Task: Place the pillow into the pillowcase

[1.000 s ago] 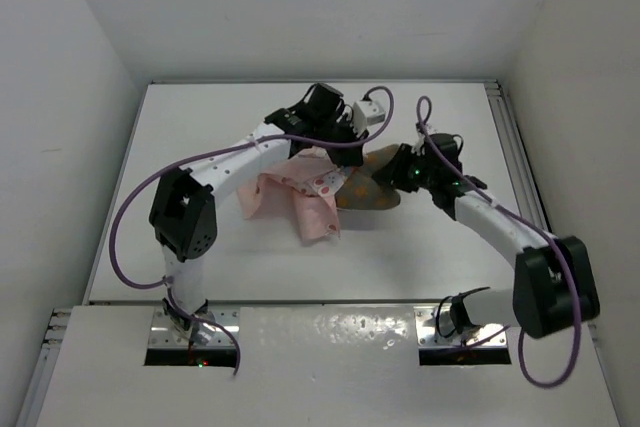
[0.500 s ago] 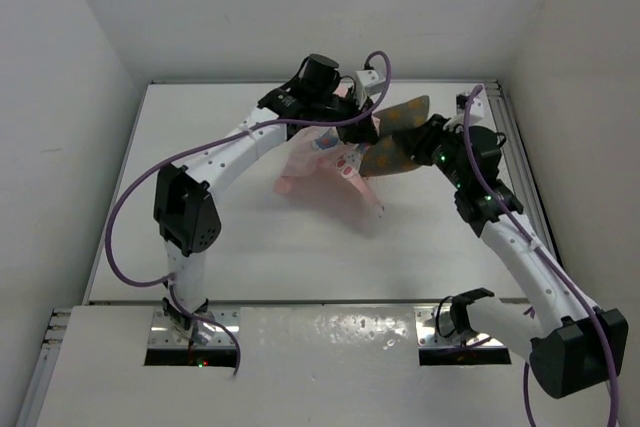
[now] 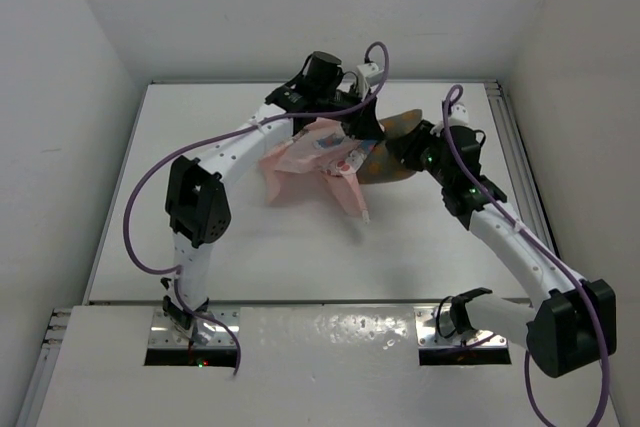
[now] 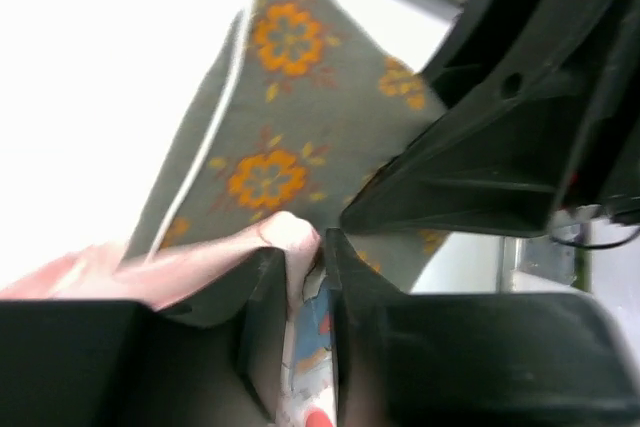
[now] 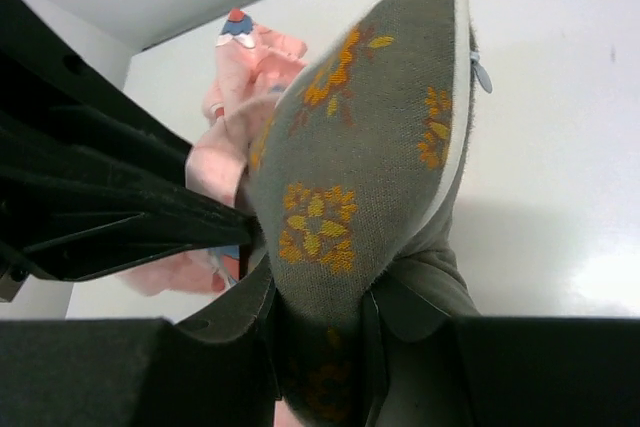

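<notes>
The pillow (image 3: 392, 147) is an olive-brown cushion with orange flower dots and a pale piped edge; it shows large in the right wrist view (image 5: 370, 147) and the left wrist view (image 4: 290, 117). My right gripper (image 5: 322, 297) is shut on one end of it and holds it off the table. The pillowcase (image 3: 310, 162) is pink printed fabric, bunched and hanging to the left of the pillow. My left gripper (image 4: 305, 247) is shut on a fold of the pillowcase (image 4: 300, 277), right against the pillow. The two grippers meet at the back middle of the table.
The white table (image 3: 159, 199) is walled by white panels on three sides. Purple cables loop over both arms. The arm bases sit on a metal strip (image 3: 330, 332) at the near edge.
Both grippers have risen from the table, lifting pillow and pillowcase. Since half a second ago the pillow has dropped slightly and swung closer into the pillowcase.
</notes>
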